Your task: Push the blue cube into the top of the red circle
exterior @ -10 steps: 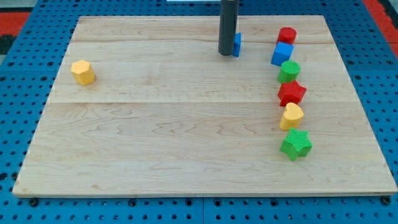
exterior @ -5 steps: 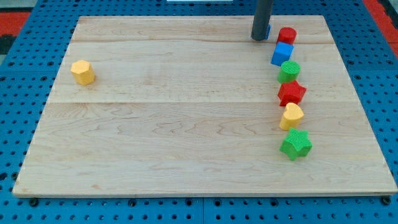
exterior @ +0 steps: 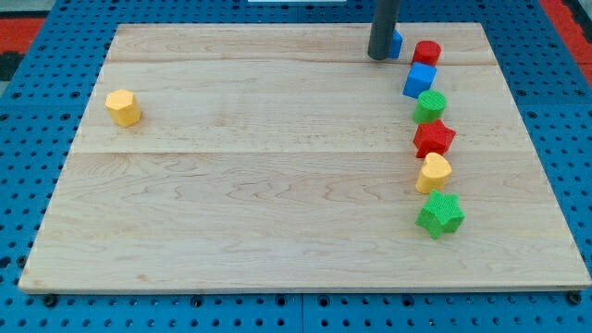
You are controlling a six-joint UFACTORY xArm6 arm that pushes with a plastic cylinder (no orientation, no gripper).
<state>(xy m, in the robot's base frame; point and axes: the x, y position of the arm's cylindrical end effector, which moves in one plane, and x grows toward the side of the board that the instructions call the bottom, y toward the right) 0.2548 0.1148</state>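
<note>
My tip (exterior: 379,56) rests on the board near the view's top, right of centre. A blue block (exterior: 396,43) sits against the rod's right side, partly hidden by it; its shape is unclear. The red circle (exterior: 426,53) lies a short gap to the right of that block, apart from it. A blue cube (exterior: 419,80) sits just below the red circle, close to or touching it.
Below the blue cube, a column runs down the view's right: a green circle (exterior: 429,105), a red star (exterior: 434,139), a yellow block (exterior: 433,172) and a green star (exterior: 440,214). A yellow hexagon (exterior: 122,106) sits alone at the left.
My tip slid right along the top of the board, carrying the partly hidden blue block toward the red circle. In the last half second it eased slightly left, uncovering more of that block.
</note>
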